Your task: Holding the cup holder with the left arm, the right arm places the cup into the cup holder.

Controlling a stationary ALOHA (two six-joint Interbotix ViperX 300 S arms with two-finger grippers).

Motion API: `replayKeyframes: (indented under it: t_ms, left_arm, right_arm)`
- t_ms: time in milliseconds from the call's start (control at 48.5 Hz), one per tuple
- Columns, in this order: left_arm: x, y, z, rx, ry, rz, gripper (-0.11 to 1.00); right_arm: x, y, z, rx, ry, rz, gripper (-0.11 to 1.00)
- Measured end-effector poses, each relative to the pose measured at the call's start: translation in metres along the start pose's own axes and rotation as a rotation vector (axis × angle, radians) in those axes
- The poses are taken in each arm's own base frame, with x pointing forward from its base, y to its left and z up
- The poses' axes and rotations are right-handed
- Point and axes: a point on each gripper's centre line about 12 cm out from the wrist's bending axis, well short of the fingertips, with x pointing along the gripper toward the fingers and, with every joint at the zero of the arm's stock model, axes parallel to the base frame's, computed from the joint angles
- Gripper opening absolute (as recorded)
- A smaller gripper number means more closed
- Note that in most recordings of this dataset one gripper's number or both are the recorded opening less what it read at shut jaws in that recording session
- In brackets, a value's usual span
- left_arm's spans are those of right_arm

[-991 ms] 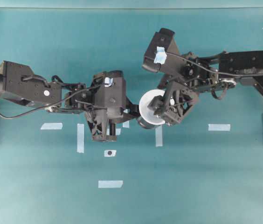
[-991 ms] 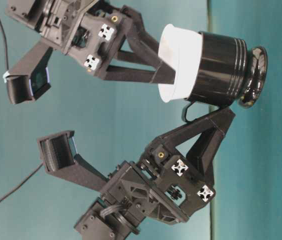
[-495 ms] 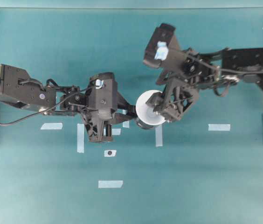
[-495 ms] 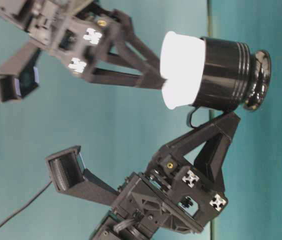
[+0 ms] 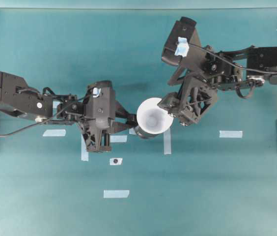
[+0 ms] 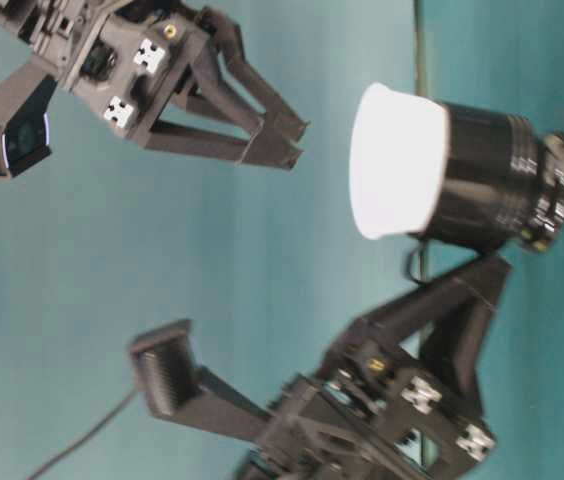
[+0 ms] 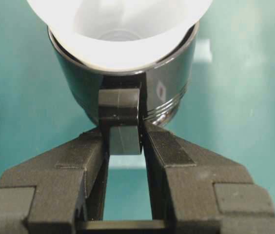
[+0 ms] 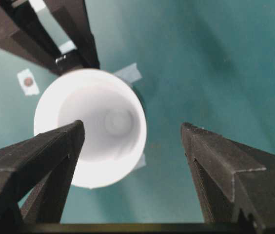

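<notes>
The cup [image 5: 153, 116] sits seated in the cup holder [image 6: 487, 178], its white rim standing proud of the glossy black wall, near the middle of the teal table [image 5: 202, 191], between the two arms. The left gripper [image 7: 124, 146] is pinched on the holder's short tab handle [image 7: 120, 105], one finger on each side. The right gripper [image 6: 277, 140] is spread wide and clear of the cup, holding nothing; the table-level view shows open space between its fingertips and the rim. The step in hand appears to be the release and withdrawal. To do it well, retract the right arm [image 5: 256, 64] along the cup's axis with the jaws kept wide, so that neither finger clips the rim. Keep the left grip firm and steady; any tilt of the holder could unseat the light cup.
</notes>
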Motion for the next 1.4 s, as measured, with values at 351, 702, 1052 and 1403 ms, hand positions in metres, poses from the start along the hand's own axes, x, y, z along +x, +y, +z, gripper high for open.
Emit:
replayKeyframes:
  t_ms: [351, 702, 1052, 1403]
  left_arm:
    - [0.013, -0.001, -0.017, -0.001, 0.024, -0.002, 0.27]
    - [0.015, 0.004, -0.019, -0.009, 0.024, 0.01, 0.27]
    - [0.015, 0.005, -0.023, -0.01, 0.059, 0.008, 0.27]
    - [0.017, 0.004, -0.028, -0.013, 0.082, 0.007, 0.27]
  right_arm:
    - [0.001, -0.001, -0.004, 0.001, -0.001, 0.001, 0.88]
    - [0.003, -0.002, -0.007, 0.001, 0.006, -0.002, 0.88]
    - [0.003, -0.002, -0.005, 0.001, -0.014, 0.006, 0.88]
    - [0.003, -0.001, -0.004, 0.002, -0.023, 0.009, 0.88]
